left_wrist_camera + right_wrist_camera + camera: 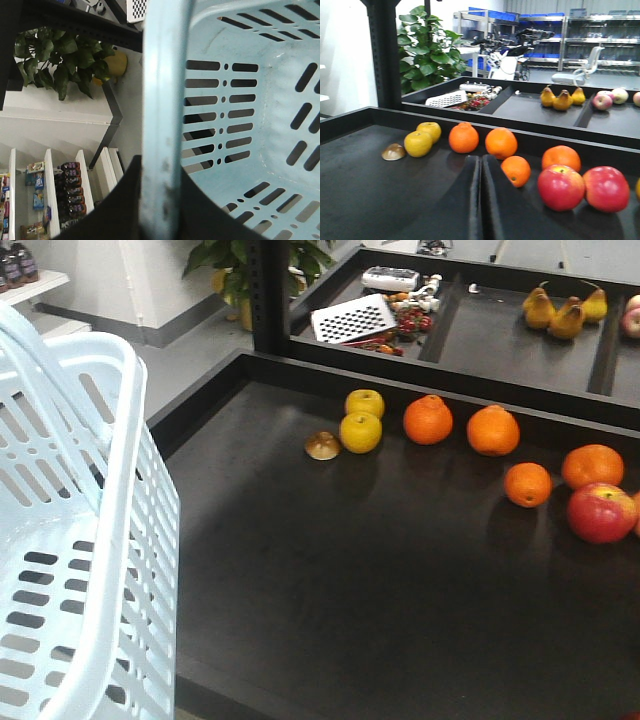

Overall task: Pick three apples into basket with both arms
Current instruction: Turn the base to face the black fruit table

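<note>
**A:** Surface?

**B:** A broad black tray (380,640), with a second tray behind it and a potted plant (427,47) past that. Fruit lay loose along the far side: oranges (428,420) in the middle, yellow fruit (360,432) to their left.

**A:** The apples?

**B:** Two red apples (560,187) sat side by side on the tray at the right end, just beside an orange. I couldn't make out a third for certain. A sliver of something showed at the frame edge.

**A:** Basket?

**B:** The basket (118,490) was at the left edge of the tray, well apart from the apples. No fruit showed in the parts of it I could see.

**A:** Grippers?

**B:** The left gripper (160,190) was clamped around the basket's handle (162,75), a finger on either side of the pale bar. The right gripper (480,160) hung low over the tray, pointed toward the fruit. Its jaws were together with only a thin slit between them, holding nothing.

**A:** Progress?

**B:** I judged it barely started. The basket was in hand, no apple had been gripped, and all three were left to go in.
</note>
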You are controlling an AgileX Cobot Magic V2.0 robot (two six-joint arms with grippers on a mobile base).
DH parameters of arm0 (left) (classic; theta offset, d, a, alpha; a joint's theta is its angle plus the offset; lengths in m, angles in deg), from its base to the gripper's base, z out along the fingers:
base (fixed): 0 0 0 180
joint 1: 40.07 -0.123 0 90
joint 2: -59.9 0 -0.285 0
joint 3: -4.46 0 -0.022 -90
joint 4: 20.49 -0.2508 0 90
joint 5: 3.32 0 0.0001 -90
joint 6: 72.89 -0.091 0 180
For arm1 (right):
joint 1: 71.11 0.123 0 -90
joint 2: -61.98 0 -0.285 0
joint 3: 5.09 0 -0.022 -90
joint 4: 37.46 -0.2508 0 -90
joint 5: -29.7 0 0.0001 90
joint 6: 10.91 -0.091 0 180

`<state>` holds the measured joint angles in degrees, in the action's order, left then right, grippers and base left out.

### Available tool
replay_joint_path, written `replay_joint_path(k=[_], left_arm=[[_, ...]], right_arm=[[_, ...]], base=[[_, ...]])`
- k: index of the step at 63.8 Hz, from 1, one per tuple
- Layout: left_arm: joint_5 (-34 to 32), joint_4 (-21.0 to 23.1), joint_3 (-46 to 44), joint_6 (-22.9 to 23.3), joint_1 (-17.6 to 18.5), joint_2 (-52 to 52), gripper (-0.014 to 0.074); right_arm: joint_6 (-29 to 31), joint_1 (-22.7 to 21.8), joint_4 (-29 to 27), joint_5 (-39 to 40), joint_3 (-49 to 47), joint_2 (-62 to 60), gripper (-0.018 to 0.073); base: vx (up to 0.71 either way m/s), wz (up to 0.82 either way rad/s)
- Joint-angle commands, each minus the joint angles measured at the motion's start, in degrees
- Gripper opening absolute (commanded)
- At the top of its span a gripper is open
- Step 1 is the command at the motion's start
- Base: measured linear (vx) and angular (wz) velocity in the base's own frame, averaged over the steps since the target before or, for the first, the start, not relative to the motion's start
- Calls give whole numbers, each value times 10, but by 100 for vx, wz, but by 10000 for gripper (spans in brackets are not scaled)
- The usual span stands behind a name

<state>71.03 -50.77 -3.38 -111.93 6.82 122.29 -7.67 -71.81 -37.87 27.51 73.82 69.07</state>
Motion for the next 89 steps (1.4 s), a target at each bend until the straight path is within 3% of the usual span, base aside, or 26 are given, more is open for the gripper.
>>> replay_joint_path(k=[1,89], left_arm=[[-41,-20,-16,5,4,-3,-8],[-41,-20,-16,5,4,-3,-8]], right_arm=[[0,-4,4,40,7,-6,-9],[0,-4,4,39,7,-6,-9]], base=[[4,-25],[2,-30]])
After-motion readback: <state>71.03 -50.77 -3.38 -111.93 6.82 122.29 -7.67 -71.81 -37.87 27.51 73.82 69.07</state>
